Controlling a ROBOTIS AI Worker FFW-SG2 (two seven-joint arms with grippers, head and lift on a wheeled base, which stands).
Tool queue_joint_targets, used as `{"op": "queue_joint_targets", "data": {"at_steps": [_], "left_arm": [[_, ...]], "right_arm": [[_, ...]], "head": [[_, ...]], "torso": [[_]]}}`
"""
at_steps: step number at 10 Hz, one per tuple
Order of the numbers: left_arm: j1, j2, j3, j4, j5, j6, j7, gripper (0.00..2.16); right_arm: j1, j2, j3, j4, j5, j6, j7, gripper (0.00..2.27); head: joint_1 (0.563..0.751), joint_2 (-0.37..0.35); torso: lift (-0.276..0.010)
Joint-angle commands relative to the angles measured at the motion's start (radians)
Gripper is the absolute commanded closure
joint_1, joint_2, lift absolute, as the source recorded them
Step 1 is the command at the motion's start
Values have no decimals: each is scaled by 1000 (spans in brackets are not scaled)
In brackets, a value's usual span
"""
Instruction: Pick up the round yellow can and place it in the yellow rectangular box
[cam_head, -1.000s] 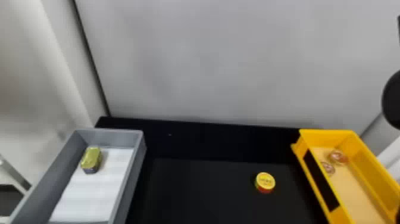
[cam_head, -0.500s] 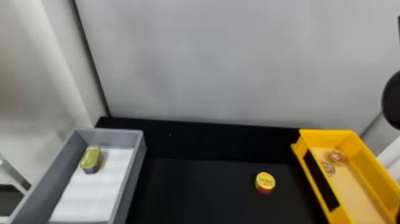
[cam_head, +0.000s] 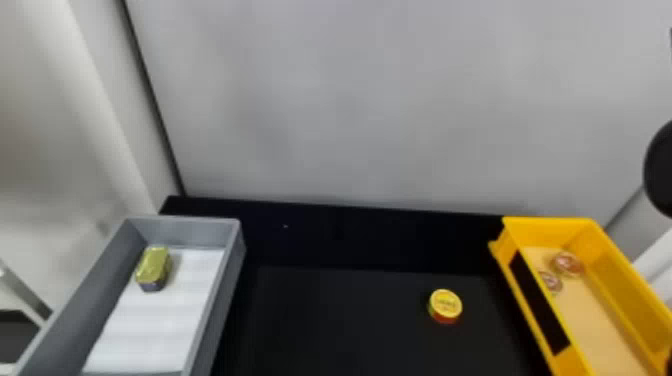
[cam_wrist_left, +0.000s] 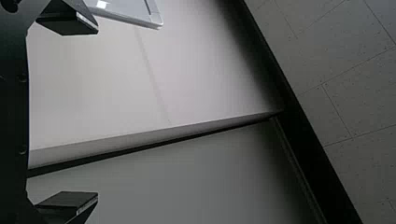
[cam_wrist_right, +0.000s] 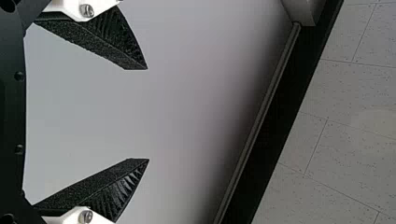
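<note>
The round yellow can (cam_head: 445, 306), with a gold-yellow lid and reddish side, stands upright on the black table in the head view, left of the yellow rectangular box (cam_head: 622, 272). Inside that box, near its far end, lie two small round reddish items (cam_head: 567, 263). In the left wrist view my left gripper (cam_wrist_left: 98, 113) is open, its two black fingers wide apart with nothing between them. My right gripper (cam_wrist_right: 148, 114) also stands open and holds nothing in the right wrist view, against a pale wall.
At the left, a grey box (cam_head: 231, 280) with a white bottom holds a gold rectangular tin (cam_head: 154, 265). A grey wall (cam_head: 375, 100) rises behind the black table (cam_head: 340, 320). A rounded black shape (cam_head: 661, 170) juts in at the right edge.
</note>
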Motion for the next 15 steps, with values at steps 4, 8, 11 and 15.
{"op": "queue_joint_targets", "data": {"at_steps": [4,8,11,15], "left_arm": [[1,0,0,0,-1,-4,-3,36],[-7,1,-9,-3,5,44,-8,36],[-13,5,-12,-6,6,69,-17,36],[-22,5,-10,-21,13,132,-31,36]], "right_arm": [[7,0,-4,-6,1,14,-5,67],[-22,25,-1,-78,-104,456,-55,62],[-40,91,-53,-66,-131,698,11,59],[-13,89,-147,9,-314,893,-2,59]], "head": [[694,-78],[694,-78],[694,-78],[694,-78]], "torso": [[-9],[-9],[-9],[-9]]}}
